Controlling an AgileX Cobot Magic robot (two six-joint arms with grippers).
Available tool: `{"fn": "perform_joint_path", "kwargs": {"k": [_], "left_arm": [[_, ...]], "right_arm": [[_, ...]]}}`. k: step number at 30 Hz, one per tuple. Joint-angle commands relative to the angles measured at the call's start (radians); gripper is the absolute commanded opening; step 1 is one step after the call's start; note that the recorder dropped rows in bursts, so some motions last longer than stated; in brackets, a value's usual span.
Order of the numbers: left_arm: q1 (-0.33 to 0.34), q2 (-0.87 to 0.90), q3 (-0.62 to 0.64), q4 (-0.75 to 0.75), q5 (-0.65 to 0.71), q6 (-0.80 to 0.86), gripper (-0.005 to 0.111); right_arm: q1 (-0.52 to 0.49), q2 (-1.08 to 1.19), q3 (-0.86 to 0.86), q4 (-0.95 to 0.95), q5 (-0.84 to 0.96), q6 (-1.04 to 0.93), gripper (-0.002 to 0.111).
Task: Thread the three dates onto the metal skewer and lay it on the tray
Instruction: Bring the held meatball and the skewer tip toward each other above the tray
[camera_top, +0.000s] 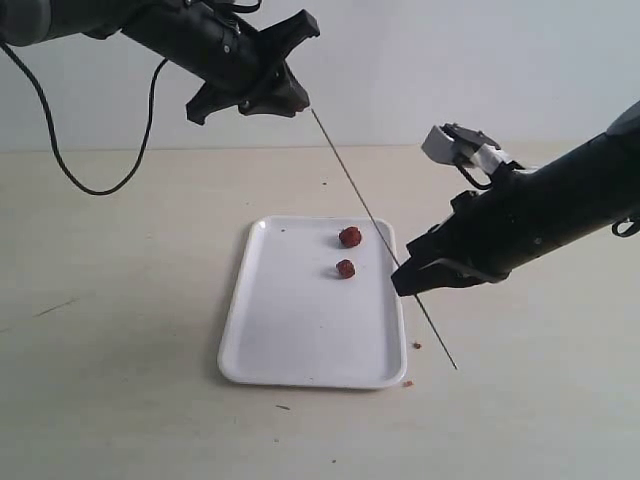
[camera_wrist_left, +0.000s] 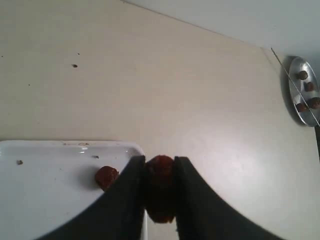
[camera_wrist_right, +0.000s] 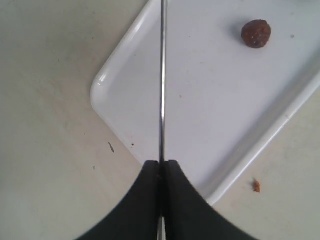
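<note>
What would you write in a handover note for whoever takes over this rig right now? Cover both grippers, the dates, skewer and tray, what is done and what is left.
Left gripper: raised, shut on one date.
Right gripper: shut on the metal skewer, held slanted, upper tip near the left gripper.
Two other dates lie loose on the tray.
Done: one date and the skewer are in hand; nothing threaded.
Left: thread all three dates, lay the skewer on the tray.

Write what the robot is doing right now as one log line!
left gripper: shut on one date | right gripper: shut on metal skewer, slanted over tray | tray: two dates loose | skewer shaft: bare
</note>
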Motion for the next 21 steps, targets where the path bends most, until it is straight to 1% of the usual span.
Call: {"fn": "perform_joint_path", "kwargs": {"k": [1, 5, 8, 11, 21], "left_arm": [[-0.008, -0.004, -0.001, -0.016, -0.006, 0.010, 0.021], [-0.008, -0.004, -0.001, -0.039, -0.006, 0.010, 0.021], [-0.008, -0.004, -0.001, -0.058, -0.009, 0.026, 0.021], [-0.008, -0.004, -0.001, -0.058, -0.009, 0.030, 0.021], [-0.008, -0.004, -0.001, -0.037, -0.005, 0.051, 0.021]], "right_arm": [[-0.003, -0.009, 0.001, 0.010, -0.016, -0.003, 0.000], [0.004, -0.009, 0.001, 0.000, -0.007, -0.003, 0.000], [0.039, -0.009, 0.001, -0.018, -0.005, -0.003, 0.000], [0.065, -0.009, 0.001, -0.018, -0.040, -0.003, 0.000], [0.065, -0.009, 0.001, -0.019, -0.077, -0.001, 0.000]]}}
